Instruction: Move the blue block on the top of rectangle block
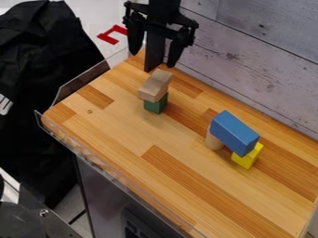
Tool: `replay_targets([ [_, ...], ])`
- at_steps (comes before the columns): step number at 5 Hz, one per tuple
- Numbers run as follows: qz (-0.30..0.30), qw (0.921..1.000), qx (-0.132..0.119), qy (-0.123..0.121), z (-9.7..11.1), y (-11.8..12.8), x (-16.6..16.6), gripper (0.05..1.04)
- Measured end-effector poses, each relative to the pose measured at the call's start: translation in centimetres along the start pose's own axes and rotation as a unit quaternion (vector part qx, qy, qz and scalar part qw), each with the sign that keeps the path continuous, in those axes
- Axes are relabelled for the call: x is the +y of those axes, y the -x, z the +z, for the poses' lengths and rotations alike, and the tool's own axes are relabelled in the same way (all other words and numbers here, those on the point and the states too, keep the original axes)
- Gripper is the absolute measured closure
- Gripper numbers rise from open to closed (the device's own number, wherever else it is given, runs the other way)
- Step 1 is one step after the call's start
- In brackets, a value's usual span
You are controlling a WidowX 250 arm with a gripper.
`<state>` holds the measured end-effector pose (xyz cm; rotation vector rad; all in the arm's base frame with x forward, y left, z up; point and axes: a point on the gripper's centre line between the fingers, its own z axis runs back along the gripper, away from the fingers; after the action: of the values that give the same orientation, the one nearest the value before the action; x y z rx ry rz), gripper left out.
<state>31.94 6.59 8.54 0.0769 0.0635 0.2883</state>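
Camera view has the blue block [234, 133] over on the right half of the table [118, 135], sitting up across a wooden cylinder [213, 139] and a yellow block [248, 157], kinda like a little bridge. The gripper [153, 59] is nowhere near touching it: it's well apart, up at the top of the view and off to the left of the blue block, hanging over the far end of the table. Its two fingers are spread wide, pointing down, nothing between them.

The wood block [155, 85], the rectangle one, is perched on a green block [155, 103], so that stack sits between the gripper and the blue block, a lot nearer the gripper. It's just below the fingers in the view, not touching them.

Further out, there's a plank wall [248, 56] behind the table, a see-through rail [112, 166] along the front edge, and some black cloth [43, 69] off to the left.
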Motion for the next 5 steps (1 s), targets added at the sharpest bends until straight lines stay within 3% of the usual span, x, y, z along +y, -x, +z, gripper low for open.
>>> replay_targets([
  [2,0.009,0.9996,0.024,-0.009,-1.1,0.4,-1.7,0.084],
  [3,-0.023,0.9997,0.008,-0.009,-0.9,0.5,-4.1,0.084],
  [4,-0.028,0.9995,-0.010,0.010,0.0,1.1,-4.9,0.084],
  [5,-0.021,0.9996,-0.017,0.005,0.9,1.9,-6.6,0.084],
])
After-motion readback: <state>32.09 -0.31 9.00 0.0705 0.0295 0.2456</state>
